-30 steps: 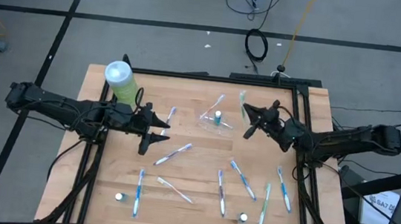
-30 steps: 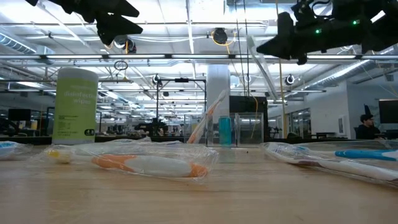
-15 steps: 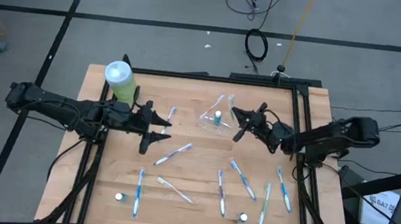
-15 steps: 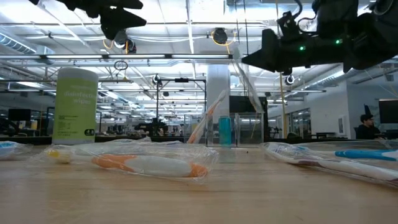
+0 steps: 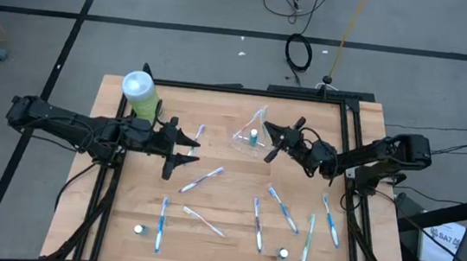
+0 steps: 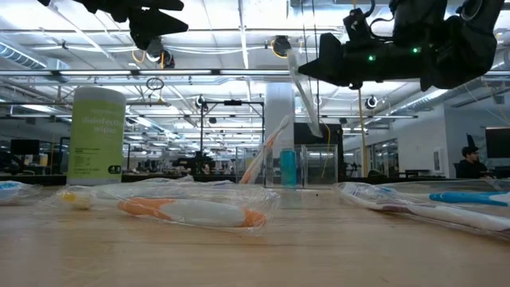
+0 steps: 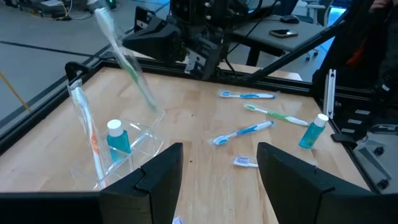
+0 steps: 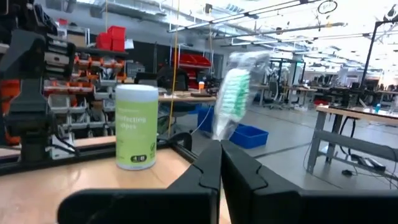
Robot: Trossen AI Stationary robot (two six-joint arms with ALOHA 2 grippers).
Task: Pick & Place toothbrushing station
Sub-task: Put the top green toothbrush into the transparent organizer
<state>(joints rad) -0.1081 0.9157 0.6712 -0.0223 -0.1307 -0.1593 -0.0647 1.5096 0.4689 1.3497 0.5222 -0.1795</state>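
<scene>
The clear cup stands on the wooden table at the far middle. It holds a blue tube and a wrapped orange toothbrush that leans on its rim. Just to the cup's right, above the table, my right gripper is shut on a green toothbrush in a clear wrapper. My left gripper hovers open to the cup's left, with nothing between its fingers. Several blue, green and white toothbrushes lie flat and small white-capped tubes stand upright on the near half. My right gripper pinches the wrapped green toothbrush between its two shut fingers, at its shaft just below the head. The fingers come nearly level from the table's right and lie across it. It is lifted clear and tilted, its lower end hanging above the cup.
A big light-green bottle with a white cap stands at the far left corner. A wrapped toothbrush lies in front of my left gripper. A black frame runs along the table's edges. Bare wood lies between the cup and the near toothbrushes.
My right gripper, still shut on the toothbrush, has moved toward the table's left and somewhat down, ending beside the cup. The toothbrush has travelled with it, clear of the table, and now hangs over the cup.
</scene>
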